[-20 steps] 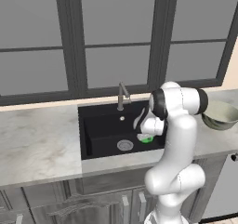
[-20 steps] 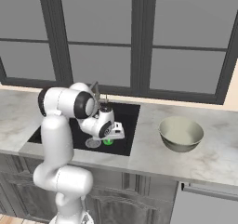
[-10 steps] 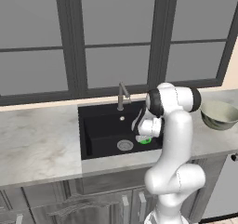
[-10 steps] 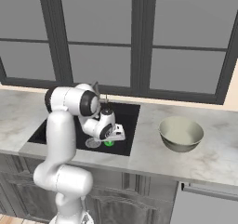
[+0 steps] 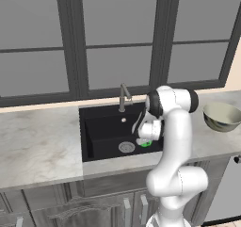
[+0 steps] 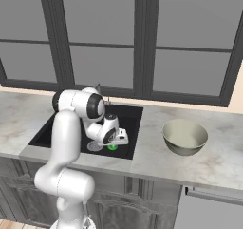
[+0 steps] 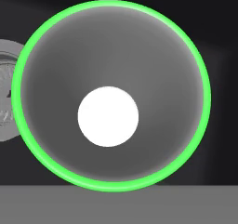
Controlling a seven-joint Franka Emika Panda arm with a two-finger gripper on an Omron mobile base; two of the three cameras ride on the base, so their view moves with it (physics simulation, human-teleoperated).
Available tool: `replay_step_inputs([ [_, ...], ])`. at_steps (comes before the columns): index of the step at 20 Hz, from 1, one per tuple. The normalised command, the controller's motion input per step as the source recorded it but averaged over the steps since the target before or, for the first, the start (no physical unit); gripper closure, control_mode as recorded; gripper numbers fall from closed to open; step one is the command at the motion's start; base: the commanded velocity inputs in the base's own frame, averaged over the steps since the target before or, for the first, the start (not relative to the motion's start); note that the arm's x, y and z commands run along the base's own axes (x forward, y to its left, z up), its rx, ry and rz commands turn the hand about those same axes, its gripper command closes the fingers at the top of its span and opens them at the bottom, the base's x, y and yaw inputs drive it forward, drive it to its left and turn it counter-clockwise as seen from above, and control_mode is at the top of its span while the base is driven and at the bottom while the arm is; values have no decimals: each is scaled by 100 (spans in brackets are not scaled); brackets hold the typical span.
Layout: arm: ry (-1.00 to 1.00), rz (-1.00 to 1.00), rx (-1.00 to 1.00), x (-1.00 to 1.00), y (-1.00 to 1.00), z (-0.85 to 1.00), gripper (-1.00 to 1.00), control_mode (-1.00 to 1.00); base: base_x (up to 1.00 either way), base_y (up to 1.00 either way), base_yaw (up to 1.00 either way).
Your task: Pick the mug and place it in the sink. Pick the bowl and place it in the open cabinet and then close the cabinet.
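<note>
Sink (image 5: 101, 127): black basin, silver drain. Mug (image 7: 110, 95): small, bright green rim, grey inside with white base, upright low in the sink beside the drain. Gripper (image 6: 114, 141): directly above the mug, jaws closed on it.

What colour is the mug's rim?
Bright green; the mug shows it best in the hand view, ringing a grey inside.

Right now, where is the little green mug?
The mug is down inside the black sink, under the robot's hand, just right of the round silver drain in the left base view.
</note>
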Motion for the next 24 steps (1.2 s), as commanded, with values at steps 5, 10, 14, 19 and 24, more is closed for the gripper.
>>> replay_step_inputs([
  [5,0,0,0,15,0,-17,100,-100,0,0,0],
  [10,0,0,0,15,0,-18,100,-100,0,0,0],
  [14,1,0,0,12,0,-11,100,-100,0,0,0],
  [19,3,0,0,10,0,0,-100,-100,0,0,0],
  [24,-1,0,0,0,0,17,-100,-100,0,0,0],
])
